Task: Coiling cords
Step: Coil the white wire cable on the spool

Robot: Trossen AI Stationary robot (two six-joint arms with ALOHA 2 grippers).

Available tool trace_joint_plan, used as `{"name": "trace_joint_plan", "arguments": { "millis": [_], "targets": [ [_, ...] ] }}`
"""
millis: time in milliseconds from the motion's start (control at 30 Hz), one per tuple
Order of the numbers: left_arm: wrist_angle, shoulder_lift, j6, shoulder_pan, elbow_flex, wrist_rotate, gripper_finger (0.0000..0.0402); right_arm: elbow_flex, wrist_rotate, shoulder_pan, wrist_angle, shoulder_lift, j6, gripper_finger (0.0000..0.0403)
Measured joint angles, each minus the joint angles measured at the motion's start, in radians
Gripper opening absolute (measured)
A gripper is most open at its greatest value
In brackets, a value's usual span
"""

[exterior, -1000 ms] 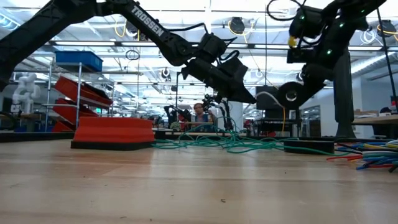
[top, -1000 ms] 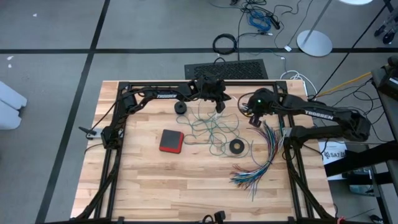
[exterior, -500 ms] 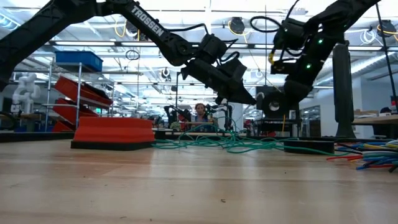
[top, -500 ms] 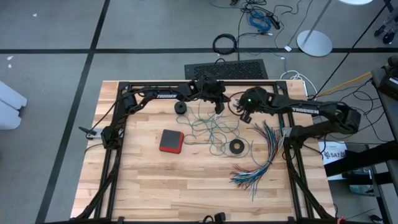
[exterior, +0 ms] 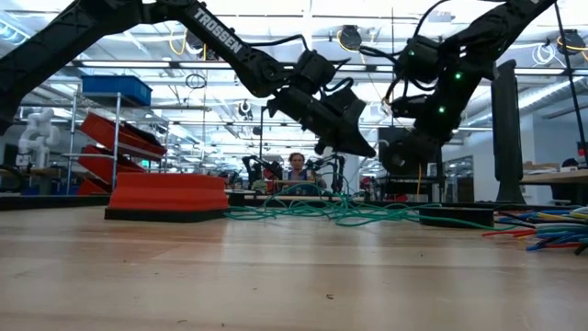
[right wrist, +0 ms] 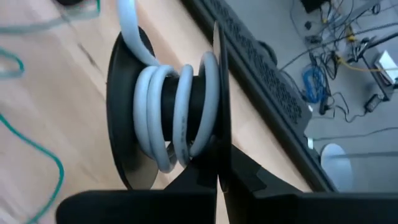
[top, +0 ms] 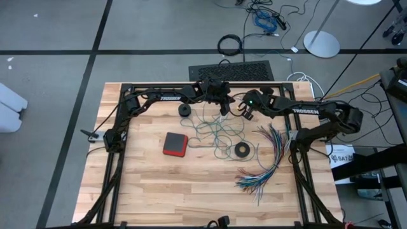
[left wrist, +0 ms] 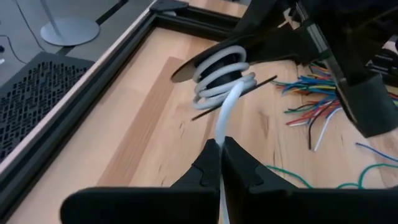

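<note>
Winding in 3 or 4 loose turns around the black core of a small spool [right wrist: 168,118], the white cord [left wrist: 227,109] is thick, smooth and pale grey-white; the spool has thin black round flanges on either side of the core. The right end effector [right wrist: 217,165] has its fingers pressed together on the rim of 1 flange, holding the spool up just beside the far edge of the desk [top: 191,184]. From the spool the white cord runs in a short, slack curve to the left end effector [left wrist: 221,155], whose fingers pinch it just short of the spool. The 2 end effectors are close together above the far middle of the desk in the high view. The teal-green cord [top: 219,133] is thin and lies in a loose tangle of loops on the desk, just in front of the spool. Near that tangle lie a red-and-black square block [top: 175,144], a small black ring [top: 241,150] and a fanned bundle of multicoloured wires [top: 267,159].
</note>
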Motion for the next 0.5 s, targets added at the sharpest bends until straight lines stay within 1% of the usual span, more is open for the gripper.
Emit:
{"name": "trace_joint_plan", "arguments": {
  "millis": [500],
  "targets": [
    [0.1,0.0,-0.017,-0.05,0.0,0.022,0.0,0.0,-0.004,0.0,0.123,0.0,0.024,0.0]
  ]
}}
